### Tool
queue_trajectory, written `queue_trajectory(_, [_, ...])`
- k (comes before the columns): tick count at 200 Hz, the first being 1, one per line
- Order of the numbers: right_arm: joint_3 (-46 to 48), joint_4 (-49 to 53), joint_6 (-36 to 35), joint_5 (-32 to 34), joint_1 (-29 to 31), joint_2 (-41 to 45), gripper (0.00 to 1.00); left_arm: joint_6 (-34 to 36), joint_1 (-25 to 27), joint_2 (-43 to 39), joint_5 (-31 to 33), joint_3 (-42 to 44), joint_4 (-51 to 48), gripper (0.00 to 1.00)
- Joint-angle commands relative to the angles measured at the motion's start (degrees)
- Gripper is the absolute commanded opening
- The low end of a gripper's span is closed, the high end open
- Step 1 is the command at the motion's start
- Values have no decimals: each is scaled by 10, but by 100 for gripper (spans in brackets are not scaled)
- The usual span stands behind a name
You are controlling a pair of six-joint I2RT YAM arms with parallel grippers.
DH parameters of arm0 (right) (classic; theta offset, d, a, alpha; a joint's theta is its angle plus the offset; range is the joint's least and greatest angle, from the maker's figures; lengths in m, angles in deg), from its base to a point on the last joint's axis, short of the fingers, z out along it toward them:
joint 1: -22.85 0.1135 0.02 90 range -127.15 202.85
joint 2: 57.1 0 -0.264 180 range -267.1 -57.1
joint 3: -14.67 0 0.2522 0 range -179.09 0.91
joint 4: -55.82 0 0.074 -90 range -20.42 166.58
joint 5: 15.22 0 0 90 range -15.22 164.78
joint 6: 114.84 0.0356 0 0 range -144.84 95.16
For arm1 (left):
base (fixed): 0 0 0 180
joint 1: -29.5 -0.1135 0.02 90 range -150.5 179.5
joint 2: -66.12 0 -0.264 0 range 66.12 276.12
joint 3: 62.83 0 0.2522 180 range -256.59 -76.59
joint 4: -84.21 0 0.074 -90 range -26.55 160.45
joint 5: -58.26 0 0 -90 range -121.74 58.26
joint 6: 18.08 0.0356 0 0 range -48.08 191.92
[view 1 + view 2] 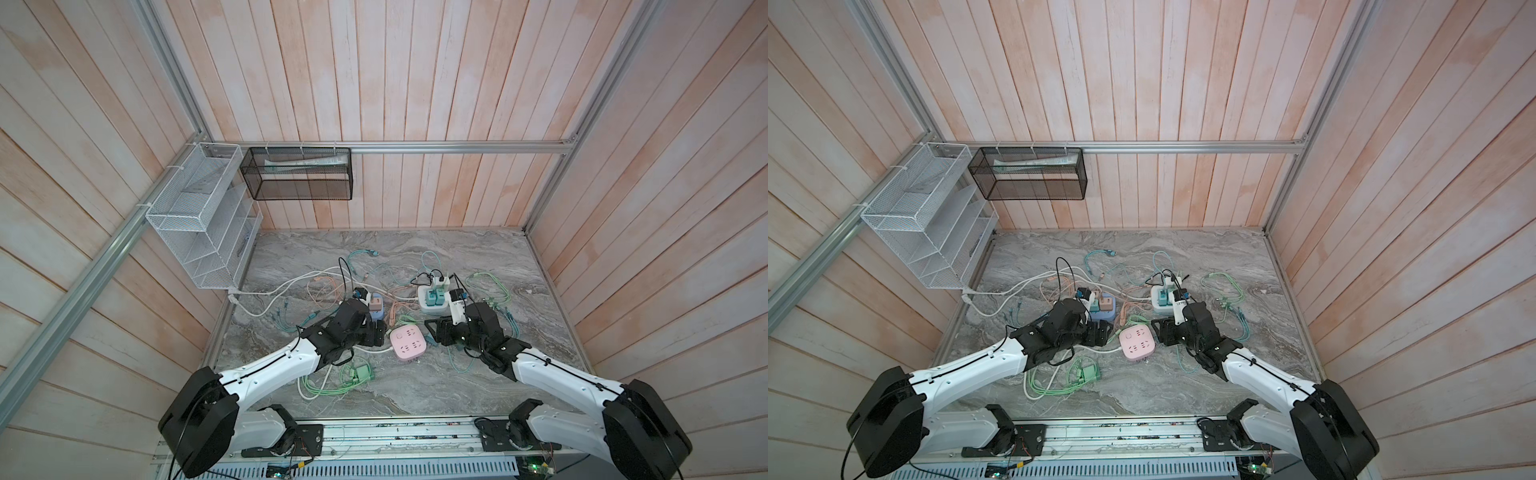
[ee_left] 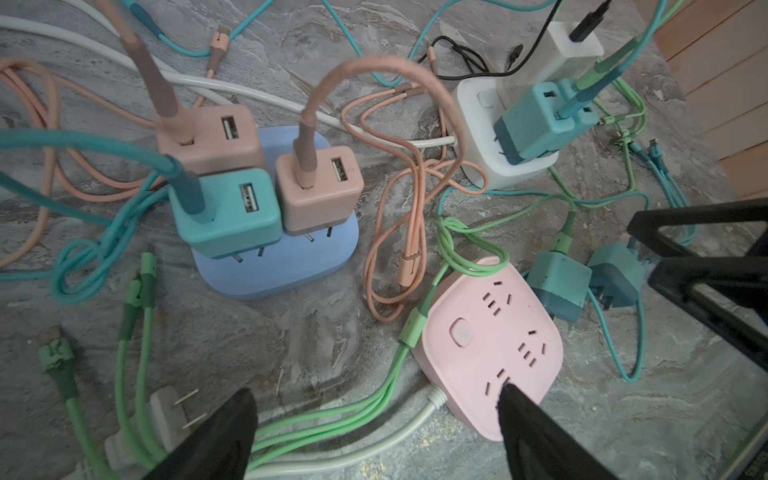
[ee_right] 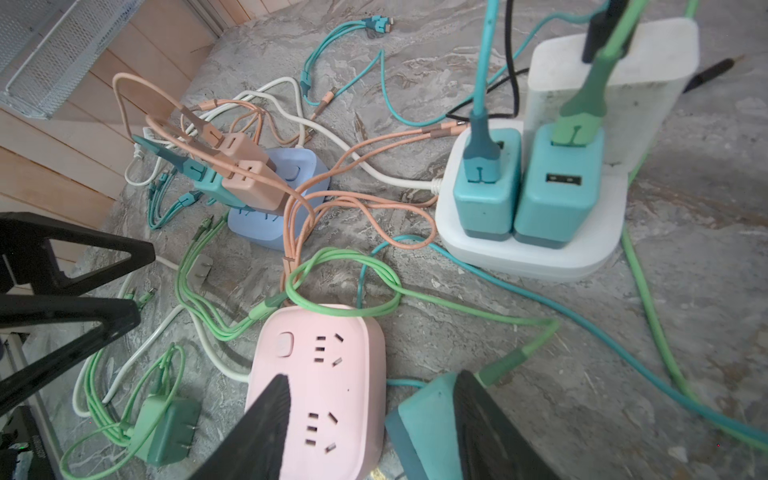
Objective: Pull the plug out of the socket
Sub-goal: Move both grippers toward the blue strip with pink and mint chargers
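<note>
The pink socket (image 1: 408,341) (image 2: 490,349) (image 3: 324,390) lies mid-table with every outlet empty. My left gripper (image 1: 377,332) (image 2: 376,390) hangs open at its left edge, over green and white cables, one fingertip above the socket's corner. On the other side my right gripper (image 1: 436,330) (image 3: 374,376) is open, straddling the socket's right edge. A loose teal plug (image 3: 428,419) lies on the table against one finger, unclamped. The blue socket (image 1: 376,311) (image 2: 291,266) carries two pink plugs and a teal plug (image 2: 226,212). Two teal plugs (image 3: 523,187) stand in the white socket (image 3: 532,257).
Tangled green, teal, pink and white cables cover the marble table (image 1: 415,395). Near the front left lies a green plug (image 1: 359,372) (image 3: 166,428). A second loose teal plug (image 2: 615,278) rests by the pink socket. A white mesh rack (image 1: 199,216) and a black basket (image 1: 299,172) hang on the walls.
</note>
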Motion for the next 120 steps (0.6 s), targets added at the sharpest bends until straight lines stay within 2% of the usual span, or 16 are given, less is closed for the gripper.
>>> queue_trajectory(1, [-23, -36, -38, 14, 16, -7, 62, -8, -14, -21, 23, 12, -23, 95])
queue_trajectory(21, [-31, -54, -63, 11, 24, -17, 63, -11, -34, -33, 24, 15, -30, 96])
queue_trajectory(51, [-62, -67, -116, -27, 26, -42, 64, -22, -66, -47, 21, 18, -40, 97])
queue_trajectory(94, [-127, -56, -226, -93, 26, -121, 65, -30, -111, -42, 9, 15, -37, 97])
queue_trajectory(120, [-167, -47, -299, -146, 26, -176, 65, -12, -136, -21, -1, 2, -23, 97])
